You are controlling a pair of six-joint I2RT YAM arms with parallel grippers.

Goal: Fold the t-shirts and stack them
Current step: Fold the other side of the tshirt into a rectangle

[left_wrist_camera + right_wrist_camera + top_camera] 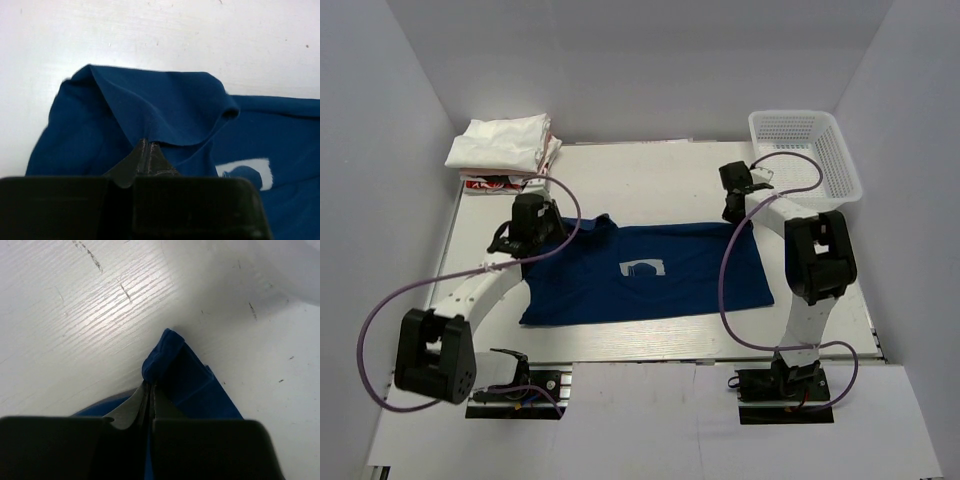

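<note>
A navy blue t-shirt (pixel 645 272) with a small white chest mark lies spread on the table's middle. My left gripper (pixel 527 240) is shut on its far left part; in the left wrist view (pixel 148 142) cloth is pinched at the tips, and a fold (pixel 165 107) stands up beyond them. My right gripper (pixel 736 212) is shut on the shirt's far right corner, seen in the right wrist view (pixel 151 385) with a bunched blue tip (pixel 165 352) sticking out. Folded white shirts (pixel 500 143) lie stacked on a red-printed one (pixel 485 182) at the far left.
A white plastic mesh basket (pixel 804 150) stands at the far right corner. Grey walls close in the table on three sides. Purple cables loop beside both arms.
</note>
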